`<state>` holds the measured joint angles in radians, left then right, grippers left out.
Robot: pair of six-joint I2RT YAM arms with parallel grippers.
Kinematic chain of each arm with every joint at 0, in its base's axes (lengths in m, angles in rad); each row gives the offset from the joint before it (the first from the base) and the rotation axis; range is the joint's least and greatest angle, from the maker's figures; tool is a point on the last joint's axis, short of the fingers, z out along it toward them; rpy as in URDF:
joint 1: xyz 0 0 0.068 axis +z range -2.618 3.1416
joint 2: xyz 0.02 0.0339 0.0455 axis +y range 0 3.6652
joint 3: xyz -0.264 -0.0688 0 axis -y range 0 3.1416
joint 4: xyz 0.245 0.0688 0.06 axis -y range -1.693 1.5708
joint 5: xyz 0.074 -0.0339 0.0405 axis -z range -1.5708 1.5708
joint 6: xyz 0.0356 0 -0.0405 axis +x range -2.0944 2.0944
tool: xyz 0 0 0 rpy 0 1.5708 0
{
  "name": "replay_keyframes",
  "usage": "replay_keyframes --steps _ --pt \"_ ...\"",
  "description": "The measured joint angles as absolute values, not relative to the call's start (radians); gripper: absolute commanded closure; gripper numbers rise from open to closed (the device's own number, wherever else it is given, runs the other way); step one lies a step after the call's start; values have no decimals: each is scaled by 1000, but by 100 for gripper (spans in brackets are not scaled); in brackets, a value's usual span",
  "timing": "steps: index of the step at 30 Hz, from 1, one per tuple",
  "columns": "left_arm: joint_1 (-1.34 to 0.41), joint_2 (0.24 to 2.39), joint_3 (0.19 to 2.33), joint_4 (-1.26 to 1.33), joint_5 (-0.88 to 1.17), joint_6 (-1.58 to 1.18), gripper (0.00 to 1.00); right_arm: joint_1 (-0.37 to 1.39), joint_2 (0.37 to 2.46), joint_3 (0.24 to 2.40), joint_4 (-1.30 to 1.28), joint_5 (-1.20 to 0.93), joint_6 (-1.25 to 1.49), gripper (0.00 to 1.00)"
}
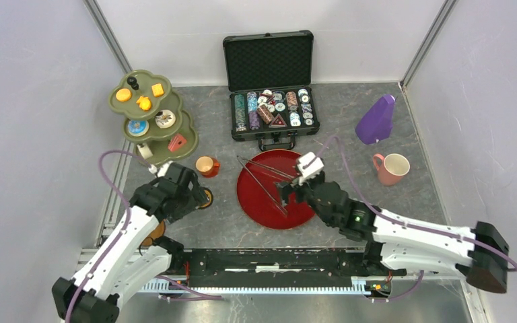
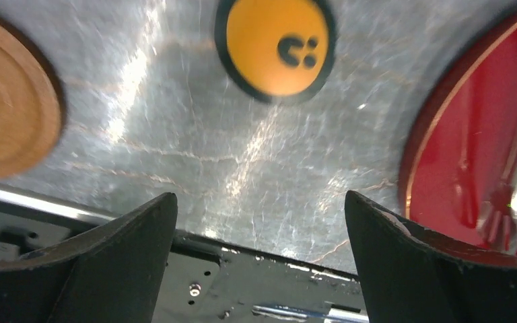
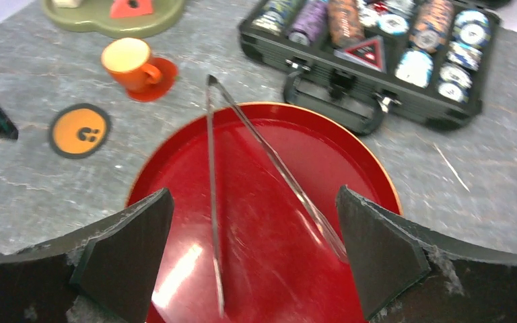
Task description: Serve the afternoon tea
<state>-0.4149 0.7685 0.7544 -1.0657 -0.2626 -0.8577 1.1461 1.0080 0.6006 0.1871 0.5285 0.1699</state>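
The olive-green three-tier stand [image 1: 149, 114] stands at the back left with orange biscuits [image 1: 145, 103], donuts [image 1: 165, 118] and a red cake slice [image 1: 177, 142]. An orange cup [image 1: 206, 165] sits on its red saucer [image 3: 155, 79] beside the stand. A pink cup [image 1: 390, 168] is at the right. My left gripper [image 1: 190, 194] is open and empty [image 2: 259, 222], above the stone top near an orange black-rimmed disc [image 2: 276, 44]. My right gripper [image 1: 289, 192] is open [image 3: 252, 229], hanging over metal tongs [image 3: 212, 188] that lie on the dark-red tray [image 3: 323, 155].
An open black case of poker chips [image 1: 274, 111] sits at the back centre. A purple object [image 1: 375, 120] stands at the back right. A wooden disc [image 2: 7, 121] lies near the left arm. White walls enclose three sides, and a black rail [image 1: 276, 262] runs along the near edge.
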Motion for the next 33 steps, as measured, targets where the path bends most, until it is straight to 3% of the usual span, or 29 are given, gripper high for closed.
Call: replay_keyframes --steps 3,8,19,24,33 --pt "-428 832 670 -1037 -192 -939 0 1145 873 516 140 587 192 2" --pt "-465 941 655 -937 -167 -1020 24 1145 726 442 102 648 221 2" --pt "-493 1175 601 -686 -178 -1110 35 1144 707 426 51 683 231 2" --pt "-472 1266 617 -624 -187 -1113 51 1145 706 413 39 688 231 2" --pt "-395 1322 646 -567 -210 -1107 53 1144 670 396 9 714 231 2"
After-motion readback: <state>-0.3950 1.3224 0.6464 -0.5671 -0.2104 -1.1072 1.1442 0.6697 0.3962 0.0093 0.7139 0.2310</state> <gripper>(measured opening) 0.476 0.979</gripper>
